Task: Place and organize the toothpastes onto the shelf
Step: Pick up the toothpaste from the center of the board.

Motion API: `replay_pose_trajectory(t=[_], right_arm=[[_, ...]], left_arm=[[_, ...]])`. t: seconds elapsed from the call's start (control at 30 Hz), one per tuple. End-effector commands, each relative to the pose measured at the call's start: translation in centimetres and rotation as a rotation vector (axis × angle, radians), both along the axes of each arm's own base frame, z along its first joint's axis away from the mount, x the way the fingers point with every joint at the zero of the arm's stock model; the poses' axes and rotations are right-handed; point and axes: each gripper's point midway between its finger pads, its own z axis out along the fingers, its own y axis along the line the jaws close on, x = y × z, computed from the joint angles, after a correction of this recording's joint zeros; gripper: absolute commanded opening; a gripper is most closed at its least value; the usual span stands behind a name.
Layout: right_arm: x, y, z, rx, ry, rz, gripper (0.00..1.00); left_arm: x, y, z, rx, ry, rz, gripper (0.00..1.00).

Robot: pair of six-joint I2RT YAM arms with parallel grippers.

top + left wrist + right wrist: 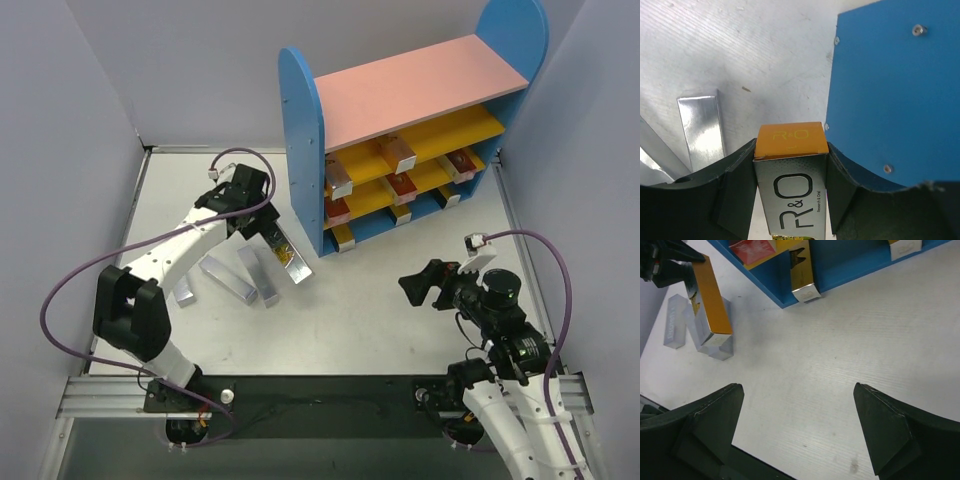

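The left gripper (268, 238) pinches one silver-grey toothpaste box (291, 262) across its narrow width, near one end. It holds the box clear of the table (380, 320), at about 7 o'clock from the foot of the shelf (300, 140). The grip looks chosen for a lengthwise slide onto a board. In the left wrist view the box runs straight out between the fingers (735, 190), its orange end cap in the grip and the rest towards 6 o'clock. The shelf's blue side panel fills the frame at 2 o'clock (so the box must go round that panel to reach the open front, I judge). Both fingers lie flat against the box's long sides, and most of its length juts beyond them.

The loose boxes (232, 278) lie on the table at 8 o'clock from the held one. Other boxes (398, 155) sit on the yellow boards. The right gripper (420, 285) hangs at 5 o'clock from the shelf, its jaws spread wide with nothing between them.
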Motion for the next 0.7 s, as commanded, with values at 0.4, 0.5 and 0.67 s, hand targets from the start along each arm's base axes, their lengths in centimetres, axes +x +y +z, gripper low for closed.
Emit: replay_pose_trajectory(t=[0.4, 0.5, 0.67], right_arm=[[0.6, 11.9, 3.9, 0.303, -0.080, 0.345, 1.00], [0.5, 13.8, 4.1, 0.337, -0.068, 0.389, 1.00], [0.2, 16.4, 4.5, 0.364, -0.058, 0.447, 1.00]], left_arm=[[-3.5, -5.2, 8.0, -0.241, -0.181, -0.008, 0.35], [-3.8, -5.9, 8.8, -0.262, -0.202, -0.019, 0.35], [-4.0, -6.5, 9.8, -0.291, -0.231, -0.017, 0.35]])
